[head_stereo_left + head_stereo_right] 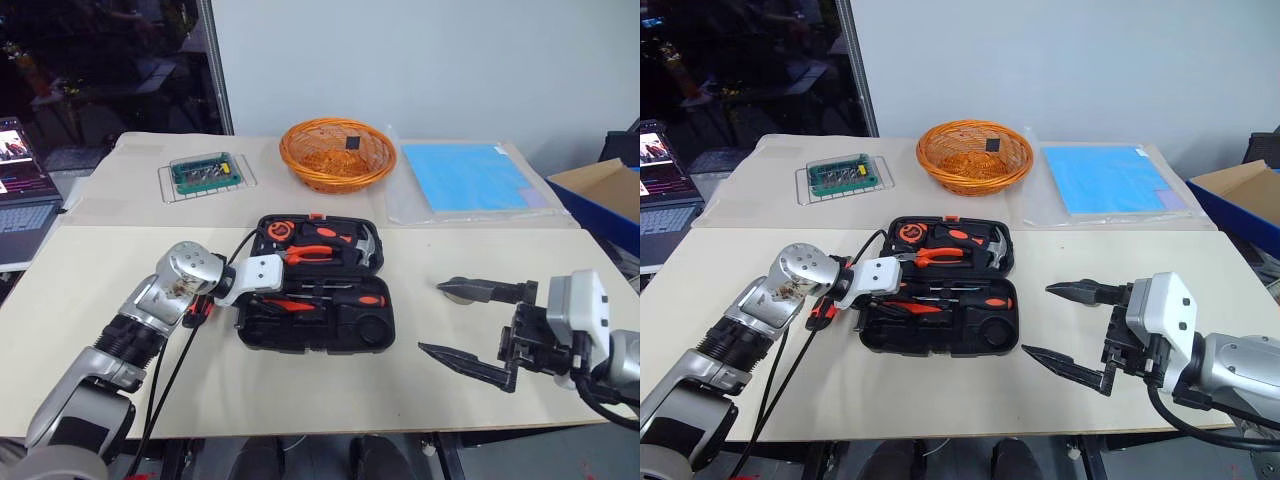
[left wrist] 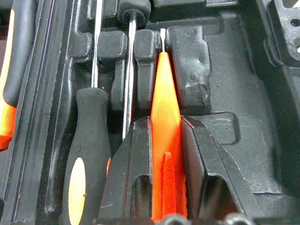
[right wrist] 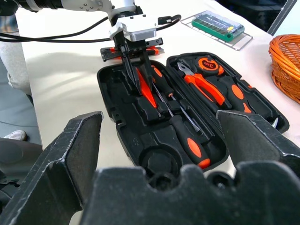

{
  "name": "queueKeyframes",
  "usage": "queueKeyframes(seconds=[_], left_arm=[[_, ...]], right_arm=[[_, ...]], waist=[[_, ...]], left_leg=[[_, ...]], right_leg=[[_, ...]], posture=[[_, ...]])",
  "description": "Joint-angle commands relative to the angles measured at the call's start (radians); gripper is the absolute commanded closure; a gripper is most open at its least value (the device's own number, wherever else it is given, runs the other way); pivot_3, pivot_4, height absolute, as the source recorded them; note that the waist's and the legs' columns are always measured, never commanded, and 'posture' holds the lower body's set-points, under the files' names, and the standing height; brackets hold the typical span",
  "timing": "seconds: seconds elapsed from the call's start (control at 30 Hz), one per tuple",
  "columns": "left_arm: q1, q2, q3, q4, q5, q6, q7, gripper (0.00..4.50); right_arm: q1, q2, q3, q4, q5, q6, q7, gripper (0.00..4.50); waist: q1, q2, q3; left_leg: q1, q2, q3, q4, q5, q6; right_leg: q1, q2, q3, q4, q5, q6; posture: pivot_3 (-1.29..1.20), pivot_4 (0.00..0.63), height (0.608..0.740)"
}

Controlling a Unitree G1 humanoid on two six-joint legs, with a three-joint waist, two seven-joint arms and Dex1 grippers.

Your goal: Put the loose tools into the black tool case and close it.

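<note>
The black tool case (image 1: pixel 250 335) lies open on the table, with pliers, a hammer and a tape measure in its far half. An orange-and-black-handled screwdriver (image 1: pixel 355 298) rests in the near half, a second one (image 2: pixel 86 154) beside it. My left gripper (image 3: pixel 140 96) reaches down into the near half, shut on a slim red pen-like screwdriver (image 2: pixel 164 108) whose thin tip sits against a moulded recess. An orange-and-black flat tool (image 1: pixel 820 310) lies on the table left of the case, partly hidden by my wrist. My right gripper (image 1: pixel 432 317) hovers open to the right of the case, holding nothing.
Behind the case stand an orange wicker basket (image 1: pixel 337 153) and a green bit set in a clear box (image 1: pixel 205 172). A blue sheet (image 1: pixel 470 175) lies at the back right. A laptop (image 1: pixel 20 190) sits far left, a cardboard box (image 1: pixel 605 190) far right.
</note>
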Motion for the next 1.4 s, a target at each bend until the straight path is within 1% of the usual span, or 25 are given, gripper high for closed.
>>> queueKeyframes(seconds=[0.03, 0.07, 0.1, 0.2, 0.3, 0.37, 0.43, 0.5, 0.57, 0.63, 0.67, 0.73, 0.87, 0.9, 1.0, 1.03, 1.13, 1.17, 1.23, 1.3, 1.37, 1.4], left_arm=[[0.034, -0.011, -0.013, 0.008, 0.007, 0.047, -0.023, 4.06], [0.032, -0.013, -0.003, 0.003, -0.003, 0.061, -0.028, 3.06], [0.025, -0.016, 0.011, 0.001, -0.013, 0.071, -0.028, 2.80], [0.008, -0.015, 0.088, -0.044, -0.079, 0.134, -0.028, 1.72], [0.011, 0.011, 0.180, -0.097, -0.162, 0.203, -0.026, 1.72], [0.015, 0.022, 0.237, -0.122, -0.221, 0.280, -0.022, 1.72], [0.019, -0.006, 0.334, -0.156, -0.312, 0.380, 0.034, 2.26], [0.061, -0.031, 0.393, -0.197, -0.347, 0.422, 0.104, 2.89], [0.123, -0.053, 0.412, -0.248, -0.354, 0.435, 0.162, 3.62], [0.209, -0.076, 0.398, -0.323, -0.326, 0.403, 0.222, 4.39], [0.233, -0.082, 0.392, -0.348, -0.317, 0.393, 0.240, 4.47], [0.277, -0.090, 0.373, -0.379, -0.295, 0.406, 0.290, 4.47], [0.350, -0.081, 0.332, -0.404, -0.249, 0.378, 0.332, 4.47], [0.364, -0.074, 0.304, -0.393, -0.213, 0.379, 0.354, 4.47], [0.387, -0.057, 0.237, -0.395, -0.160, 0.442, 0.395, 4.47], [0.391, -0.050, 0.226, -0.404, -0.159, 0.453, 0.394, 4.47], [0.406, -0.051, 0.253, -0.441, -0.196, 0.470, 0.405, 4.47], [0.404, -0.079, 0.306, -0.469, -0.251, 0.476, 0.416, 4.47], [0.375, -0.145, 0.440, -0.526, -0.378, 0.551, 0.474, 4.47], [0.350, -0.181, 0.553, -0.560, -0.434, 0.618, 0.562, 4.47], [0.345, -0.207, 0.642, -0.585, -0.415, 0.628, 0.684, 3.98], [0.342, -0.222, 0.684, -0.593, -0.408, 0.657, 0.752, 3.84]], right_arm=[[-0.007, -0.014, -0.014, -0.014, 0.020, 0.001, -0.005, 0.00], [-0.007, -0.015, -0.014, -0.015, 0.020, 0.001, -0.006, 0.00], [-0.006, -0.015, -0.015, -0.016, 0.020, 0.001, -0.006, 0.00], [-0.001, -0.014, -0.020, -0.020, 0.024, 0.002, -0.008, 0.00], [0.000, -0.012, -0.016, -0.016, 0.019, -0.003, -0.007, 0.00], [-0.004, -0.009, -0.007, -0.012, 0.014, -0.009, -0.007, 0.00], [-0.011, -0.005, 0.003, -0.007, 0.010, -0.014, -0.007, 0.00], [-0.021, -0.002, 0.016, 0.001, 0.005, -0.019, -0.009, 0.00], [-0.032, -0.001, 0.029, 0.011, 0.000, -0.024, -0.009, 0.00], [-0.045, -0.001, 0.039, 0.020, -0.003, -0.028, -0.007, 0.00], [-0.049, -0.002, 0.041, 0.023, -0.004, -0.028, -0.006, 0.00], [-0.050, -0.002, 0.041, 0.026, -0.004, -0.030, -0.003, 0.00], [-0.053, -0.005, 0.042, 0.029, -0.005, -0.032, -0.002, 0.00], [-0.052, -0.007, 0.042, 0.028, -0.006, -0.031, -0.002, 0.00], [-0.051, -0.009, 0.040, 0.025, -0.006, -0.029, -0.003, 0.00], [-0.051, -0.009, 0.040, 0.024, -0.005, -0.029, -0.003, 0.00], [-0.053, -0.008, 0.047, 0.027, -0.007, -0.031, -0.001, 0.00], [-0.057, -0.006, 0.053, 0.031, -0.009, -0.035, 0.002, 0.00], [-0.072, -0.001, 0.067, 0.040, -0.006, -0.042, 0.006, 0.00], [-0.090, 0.004, 0.083, 0.051, -0.006, -0.050, 0.011, 0.00], [-0.108, 0.012, 0.101, 0.065, -0.008, -0.057, 0.015, 0.00], [-0.114, 0.014, 0.109, 0.070, -0.010, -0.060, 0.018, 0.00]], waist=[[0.002, 0.000, 0.000], [0.002, 0.000, 0.000], [0.002, 0.000, 0.000], [0.003, 0.000, 0.000], [0.004, -0.001, 0.001], [0.003, -0.001, 0.001], [0.004, -0.001, 0.001], [0.004, -0.001, 0.001], [0.005, -0.001, 0.001], [0.004, -0.001, 0.001], [0.004, -0.001, 0.001], [0.005, -0.002, 0.002], [0.007, -0.002, 0.002], [0.007, -0.002, 0.002], [0.008, -0.002, 0.001], [0.008, -0.001, 0.001], [0.006, 0.001, 0.000], [0.005, 0.001, 0.000], [0.003, 0.001, 0.000], [0.004, -0.002, 0.002], [0.003, -0.002, 0.002], [0.002, -0.002, 0.002]], left_leg=[[0.000, 0.000, 0.000, 0.000, 0.000, 0.000], [0.000, 0.000, 0.000, 0.000, 0.000, 0.000], [0.000, 0.000, 0.000, 0.000, 0.000, 0.000], [0.000, 0.000, 0.000, 0.000, 0.000, 0.000], [-0.003, 0.000, -0.001, 0.000, 0.000, 0.000], [-0.004, 0.000, -0.001, 0.000, 0.000, 0.000], [-0.004, 0.000, -0.001, 0.000, 0.000, 0.000], [-0.005, 0.000, -0.002, 0.000, 0.000, 0.000], [-0.004, -0.001, -0.002, 0.000, 0.000, 0.000], [-0.004, -0.001, -0.002, 0.000, 0.000, 0.001], [-0.004, -0.001, -0.001, 0.000, -0.001, 0.001], [-0.004, -0.001, -0.002, 0.000, -0.001, 0.001], [-0.004, 0.000, -0.002, 0.000, -0.001, 0.001], [-0.004, 0.000, -0.002, 0.000, -0.001, 0.001], [-0.003, -0.001, -0.001, 0.000, -0.001, 0.001], [-0.003, 0.000, -0.002, 0.000, -0.001, 0.001], [0.000, 0.000, -0.001, -0.001, -0.001, 0.001], [0.000, 0.001, -0.001, -0.001, -0.001, 0.001], [0.001, 0.002, 0.000, -0.002, -0.001, 0.001], [0.000, 0.002, -0.001, -0.002, -0.001, 0.001], [-0.001, 0.003, -0.001, -0.001, -0.001, 0.001], [-0.001, 0.002, -0.002, -0.001, -0.001, 0.001]], right_leg=[[0.000, 0.000, 0.000, 0.000, 0.000, 0.000], [0.000, 0.000, 0.000, 0.000, 0.000, 0.000], [0.000, 0.000, 0.000, 0.000, 0.000, 0.000], [0.000, 0.000, 0.000, 0.000, 0.000, 0.000], [-0.002, 0.001, -0.001, 0.000, 0.000, 0.000], [-0.004, 0.000, -0.001, 0.000, 0.000, 0.000], [-0.004, 0.000, -0.001, 0.000, 0.000, 0.000], [-0.004, 0.000, -0.001, 0.000, 0.000, 0.002], [-0.003, -0.001, -0.001, 0.000, 0.001, 0.003], [-0.003, -0.001, -0.001, 0.000, 0.001, 0.004], [-0.003, -0.001, 0.000, 0.000, 0.001, 0.004], [-0.003, -0.001, -0.001, 0.000, 0.001, 0.003], [-0.003, -0.001, -0.001, 0.000, 0.000, 0.000], [-0.003, -0.001, -0.001, 0.000, 0.000, 0.001], [-0.003, -0.001, -0.001, -0.001, 0.000, 0.001], [-0.001, -0.001, -0.001, -0.001, 0.000, 0.001], [0.001, -0.002, -0.001, -0.001, -0.001, 0.001], [0.001, -0.002, -0.001, -0.001, -0.001, 0.000], [0.000, -0.002, -0.001, -0.001, -0.001, 0.000], [-0.001, -0.001, -0.001, -0.001, -0.001, 0.000], [-0.002, 0.000, -0.001, -0.001, 0.000, 0.000], [-0.002, 0.000, -0.001, -0.001, 0.000, 0.000]], posture=[[0.00, 0.150, 0.740], [0.00, 0.150, 0.740], [0.00, 0.150, 0.740], [0.00, 0.150, 0.740], [0.00, 0.150, 0.740], [0.00, 0.150, 0.740], [0.00, 0.150, 0.740], [0.00, 0.150, 0.740], [0.00, 0.150, 0.740], [0.00, 0.150, 0.740], [0.00, 0.150, 0.740], [0.00, 0.150, 0.740], [0.00, 0.150, 0.740], [0.00, 0.150, 0.740], [0.00, 0.150, 0.740], [0.00, 0.150, 0.740], [0.00, 0.150, 0.740], [0.00, 0.150, 0.740], [0.00, 0.150, 0.740], [0.00, 0.150, 0.740], [0.00, 0.150, 0.740], [0.00, 0.150, 0.740]])
